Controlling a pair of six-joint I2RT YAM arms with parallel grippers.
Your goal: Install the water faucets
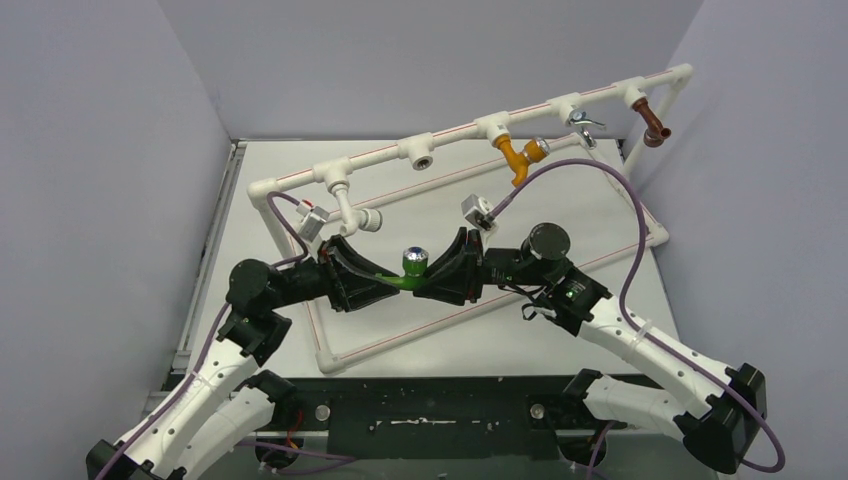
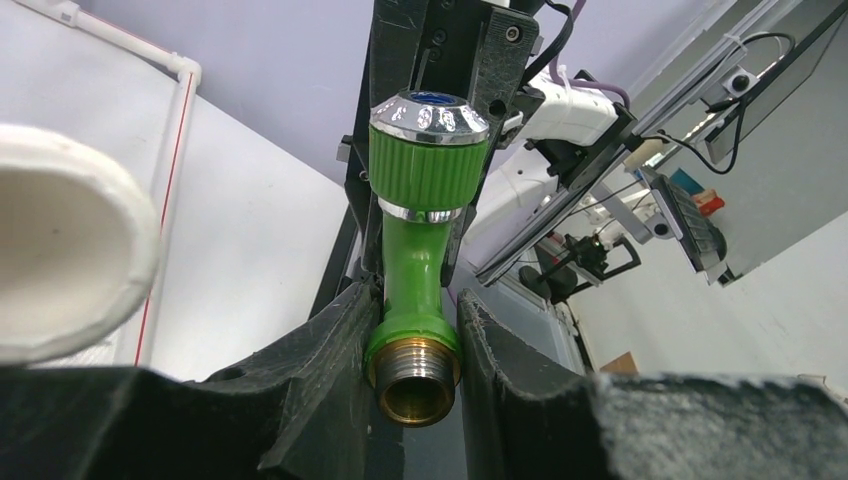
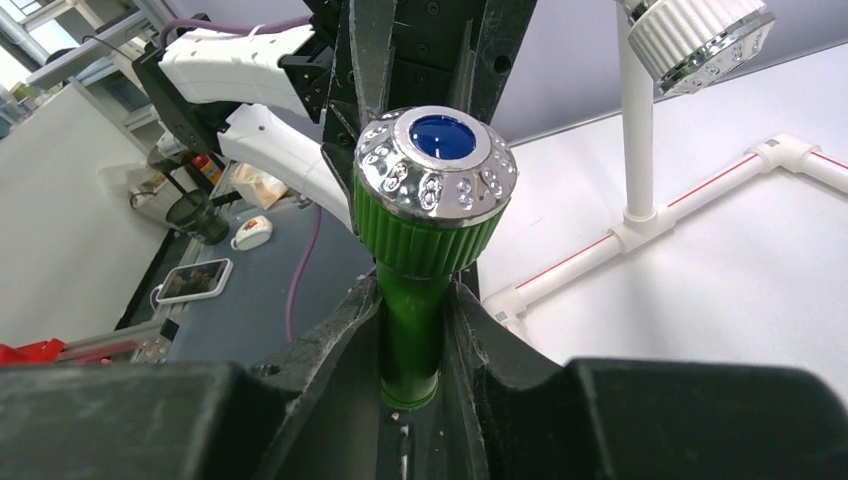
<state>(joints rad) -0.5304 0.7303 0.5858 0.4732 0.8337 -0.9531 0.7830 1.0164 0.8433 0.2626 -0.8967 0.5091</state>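
A bright green faucet (image 1: 411,267) with a chrome, blue-capped knob hangs above the table between both arms. My left gripper (image 1: 390,279) is shut on its neck just above the brass threaded end (image 2: 413,385); in the left wrist view the green faucet (image 2: 415,260) rises from between my left gripper's (image 2: 412,350) fingers. My right gripper (image 1: 426,282) is shut on its spout end, under the knob; in the right wrist view the green faucet (image 3: 430,230) stands in my right gripper (image 3: 412,340). White (image 1: 350,212), orange (image 1: 514,157), silver (image 1: 585,125) and brown (image 1: 655,125) faucets sit on the pipe frame (image 1: 460,135).
The frame's top bar has a bare tee socket (image 1: 422,157) between the white and orange faucets. Its lower rails (image 1: 420,335) lie on the table under the grippers. Grey walls close in left, back and right. Purple cables (image 1: 630,260) loop over the right arm.
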